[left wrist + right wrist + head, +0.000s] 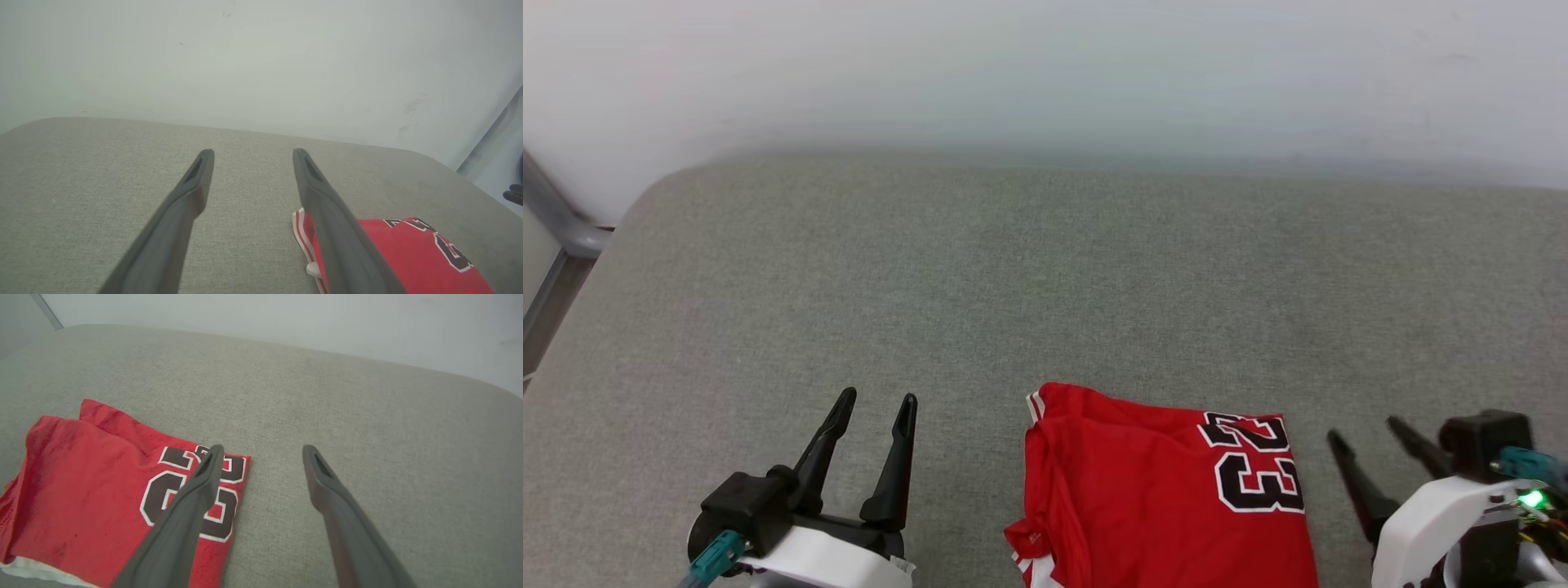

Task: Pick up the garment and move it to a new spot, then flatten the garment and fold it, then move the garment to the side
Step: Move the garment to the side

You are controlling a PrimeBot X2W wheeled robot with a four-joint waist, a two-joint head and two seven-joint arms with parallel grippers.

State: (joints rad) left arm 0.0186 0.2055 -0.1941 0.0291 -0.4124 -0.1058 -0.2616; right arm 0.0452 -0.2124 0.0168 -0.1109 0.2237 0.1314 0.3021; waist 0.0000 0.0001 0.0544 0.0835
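The garment (pixel 1160 490) is a red jersey lying folded on the grey cushion near the front edge, black-and-white "23" facing up at its right side. It shows again in the left wrist view (pixel 408 257) and the right wrist view (pixel 94 498). My left gripper (pixel 880 398) stands open to the left of it, fingers apart with nothing between them (pixel 253 153). My right gripper (pixel 1365 430) is open just to the right of the garment's edge, holding nothing (pixel 263 449).
A grey fabric cushion (pixel 1045 286) carries everything, with a pale wall (pixel 1045 73) behind it. A grey metal frame (pixel 556 220) stands at the far left past the cushion's rounded corner. Bare cushion stretches behind and to the left of the garment.
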